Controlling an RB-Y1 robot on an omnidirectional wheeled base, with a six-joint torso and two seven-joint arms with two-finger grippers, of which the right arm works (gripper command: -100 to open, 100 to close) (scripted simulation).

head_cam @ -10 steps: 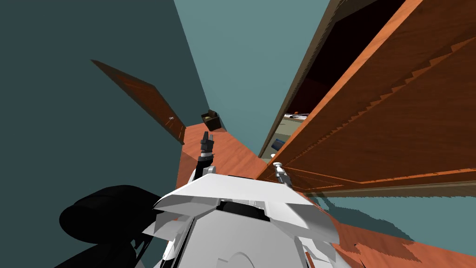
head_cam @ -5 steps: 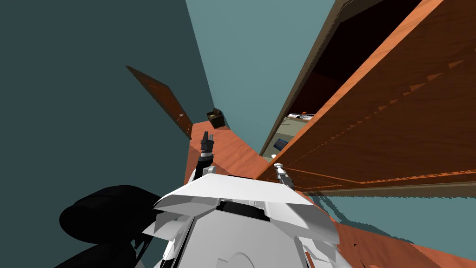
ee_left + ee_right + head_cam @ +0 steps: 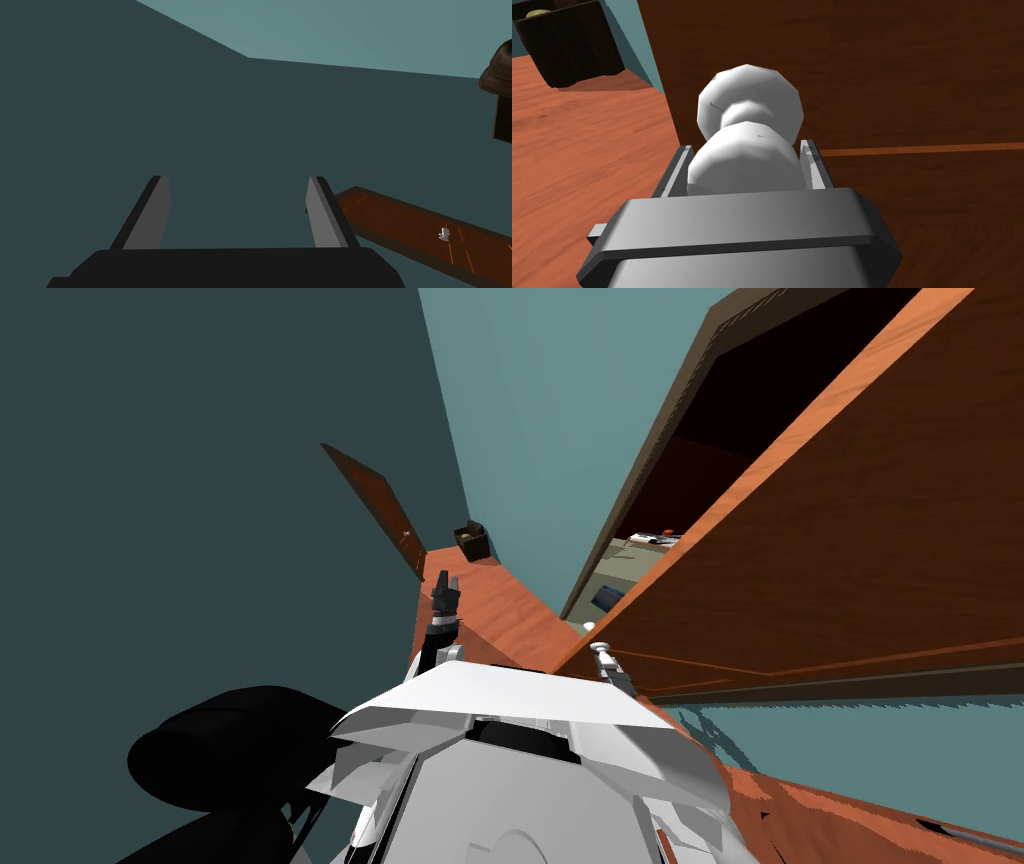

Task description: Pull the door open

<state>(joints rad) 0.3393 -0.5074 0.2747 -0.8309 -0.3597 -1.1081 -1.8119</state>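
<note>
The left gripper (image 3: 237, 181) had thin grey blade fingers on a black box; the right gripper (image 3: 747, 146) had a grey, bevelled box.

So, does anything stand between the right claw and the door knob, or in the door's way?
Nothing visible. The right claw is shut on the white knob, fingers pressing its sides. The wooden door stands partly open, and a dark box sits far down the corridor.
</note>
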